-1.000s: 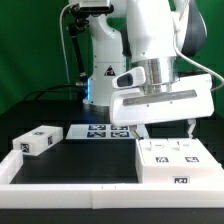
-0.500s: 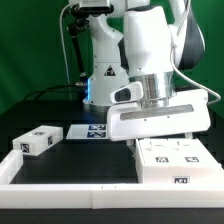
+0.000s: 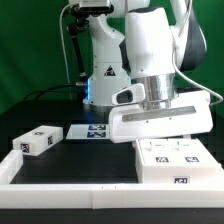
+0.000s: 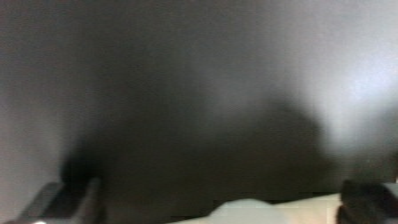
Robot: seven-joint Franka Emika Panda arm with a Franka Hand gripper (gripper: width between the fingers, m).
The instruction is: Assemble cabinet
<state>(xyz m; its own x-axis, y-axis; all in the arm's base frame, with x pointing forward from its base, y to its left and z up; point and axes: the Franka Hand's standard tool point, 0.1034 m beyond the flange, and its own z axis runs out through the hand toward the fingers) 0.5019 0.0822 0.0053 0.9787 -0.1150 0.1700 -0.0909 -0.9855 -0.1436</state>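
Note:
The large white cabinet body [image 3: 176, 162] lies at the front of the exterior view's right, with tags on its top and front. A smaller white tagged block [image 3: 38, 141] lies at the exterior view's left. My gripper [image 3: 163, 139] hangs just above the far edge of the cabinet body, its wide white hand tilted. Its fingertips are hidden behind the body. The wrist view is dark and blurred: two dark fingers [image 4: 64, 200] stand far apart at the picture's edges, with a pale white edge [image 4: 267, 212] between them. The gripper [image 4: 221, 205] is open and holds nothing.
The marker board [image 3: 98, 131] lies flat at the back of the black table, between the block and the arm's base. A low white rim [image 3: 60, 186] runs along the table's front. Green backdrop behind.
The hand has come down toward the cabinet body. The two fingers that showed below it a second ago are now hidden behind the body. Little moved in the last half second.

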